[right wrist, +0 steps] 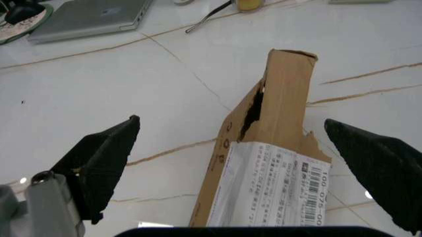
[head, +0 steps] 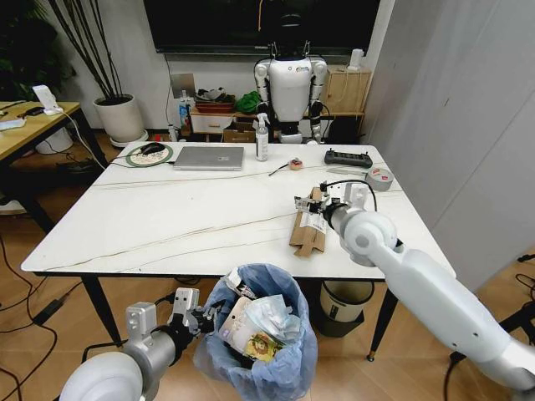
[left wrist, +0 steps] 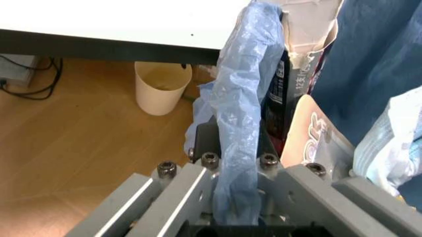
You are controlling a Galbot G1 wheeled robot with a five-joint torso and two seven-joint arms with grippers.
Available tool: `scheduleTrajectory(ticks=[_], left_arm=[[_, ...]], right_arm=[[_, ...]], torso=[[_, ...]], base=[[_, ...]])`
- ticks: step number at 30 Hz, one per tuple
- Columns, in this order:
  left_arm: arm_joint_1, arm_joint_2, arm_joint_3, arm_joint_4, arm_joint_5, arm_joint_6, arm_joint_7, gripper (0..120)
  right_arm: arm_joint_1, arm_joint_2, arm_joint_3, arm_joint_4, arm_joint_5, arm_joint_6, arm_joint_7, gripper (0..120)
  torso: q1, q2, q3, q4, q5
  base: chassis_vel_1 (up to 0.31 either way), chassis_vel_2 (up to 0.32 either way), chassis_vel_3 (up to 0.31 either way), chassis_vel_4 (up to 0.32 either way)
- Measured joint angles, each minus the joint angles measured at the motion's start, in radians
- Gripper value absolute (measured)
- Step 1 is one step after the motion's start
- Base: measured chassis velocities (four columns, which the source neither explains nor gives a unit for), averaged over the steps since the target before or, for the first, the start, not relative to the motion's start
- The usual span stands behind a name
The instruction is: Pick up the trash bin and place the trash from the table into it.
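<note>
At the lower left of the head view, the left gripper (head: 199, 318) is pinched on the rim of the trash bin (head: 288, 368), a small round bin lined with a crinkled blue plastic bag. The bin appears to be held just below the near edge of the tabletop (head: 167, 221). In the left wrist view, the left gripper's jaws are pressed together on a fold of the blue bag (left wrist: 240, 128), with a cream bucket (left wrist: 161, 86) standing on the wooden floor beyond.

The bin already holds litter: crumpled pale wrappers, printed packets and an opened printed box fill it nearly to the rim.

Moving right, the white tabletop still carries one obvious piece of trash, a torn brown cardboard box (head: 308, 227) with a white shipping label, lying flat toward the right side. The right gripper (head: 313, 203) hovers at the far end of the box. In the right wrist view its black fingers (right wrist: 105, 153) are spread wide on either side of the cardboard box (right wrist: 280, 133), not yet touching it.

Farther back on the tabletop sit a silver laptop (head: 209, 157), a spray bottle (head: 262, 138) and a grey tape roll (head: 379, 178), none of them trash.

The task looks nearly finished: the bin is in hand and mostly filled, and the cardboard box appears to be the last item left to grasp and drop in.
</note>
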Motion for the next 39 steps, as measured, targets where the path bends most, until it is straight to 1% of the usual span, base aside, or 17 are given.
scheduleTrajectory(ticks=[6,9,20,22,24,25,28,30,31,32,35,36,39], left_arm=[[0.023,-0.003,-0.022,-0.007,0.007,-0.002,0.001,0],[0.035,-0.001,-0.035,-0.01,0.008,-0.002,0.002,0],[0.039,-0.006,-0.036,-0.012,0.013,-0.003,0.002,0],[0.04,-0.008,-0.036,-0.012,0.013,-0.004,0.002,0],[0.04,-0.008,-0.036,-0.012,0.013,-0.004,0.002,0],[0.039,-0.008,-0.034,-0.012,0.014,-0.004,0.002,0],[0.038,-0.009,-0.032,-0.01,0.014,-0.004,0.002,0],[0.038,-0.01,-0.031,-0.009,0.015,-0.004,0.002,0],[0.038,-0.01,-0.031,-0.008,0.016,-0.004,0.002,0],[0.038,-0.01,-0.031,-0.008,0.016,-0.004,0.002,0],[0.037,-0.012,-0.029,-0.006,0.017,-0.005,0.002,0],[0.036,-0.012,-0.028,-0.005,0.017,-0.005,0.002,0],[0.034,-0.013,-0.026,-0.003,0.018,-0.005,0.002,0]], right_arm=[[0.053,0.067,0.006,-0.099,0.023,-0.021,0.013,100],[0.075,0.087,0.011,-0.145,0.033,-0.03,0.013,100],[0.098,0.121,0.02,-0.236,0.046,-0.049,0.009,100],[0.099,0.124,0.023,-0.253,0.046,-0.046,0.0,94],[0.099,0.124,0.023,-0.253,0.046,-0.046,0.0,94],[0.1,0.125,0.023,-0.258,0.045,-0.044,-0.004,86],[0.101,0.126,0.023,-0.261,0.041,-0.04,-0.005,75],[0.101,0.125,0.023,-0.262,0.039,-0.039,-0.007,65],[0.101,0.123,0.022,-0.263,0.037,-0.039,-0.008,62],[0.101,0.123,0.022,-0.263,0.037,-0.039,-0.008,62],[0.101,0.12,0.021,-0.266,0.03,-0.039,-0.011,50],[0.101,0.12,0.02,-0.268,0.028,-0.039,-0.012,43],[0.1,0.12,0.018,-0.27,0.024,-0.038,-0.014,32]], torso=[[0.0,0.0,0.0,0.0001,0.0001],[0.0,0.0,0.0,0.0001,0.0001],[0.0,0.0,0.0,0.0,0.0004],[0.0,0.0,0.0,0.0,0.0004],[0.0,0.0,0.0,0.0,0.0004],[0.0,0.0,0.0,0.0,0.0004],[0.0,0.0,0.0,0.0,0.0004],[0.0,0.0,0.0,0.0,0.0004],[0.0,0.0,0.0,0.0,0.0004],[0.0,0.0,0.0,0.0,0.0004],[0.0,0.0,0.0,0.0,0.0004],[0.0,0.0,0.0,0.0,0.0004],[0.0,0.0,0.0,0.0,0.0004]], base=[[0.0,0.0,0.0,0.0],[0.0,0.0,0.0,0.0],[0.0,0.0,0.0,0.0],[0.0,0.0,0.0,0.0],[0.0,0.0,0.0,0.0],[0.0,0.0,0.0,0.0],[0.0,0.0,0.0,0.0],[0.0,0.0,0.0,0.0],[0.0,0.0,0.0,0.0],[0.0,0.0,0.0,0.0],[0.0,0.0,0.0,0.0],[0.0,0.0,0.0,0.0],[0.0,0.0,0.0,0.0]])
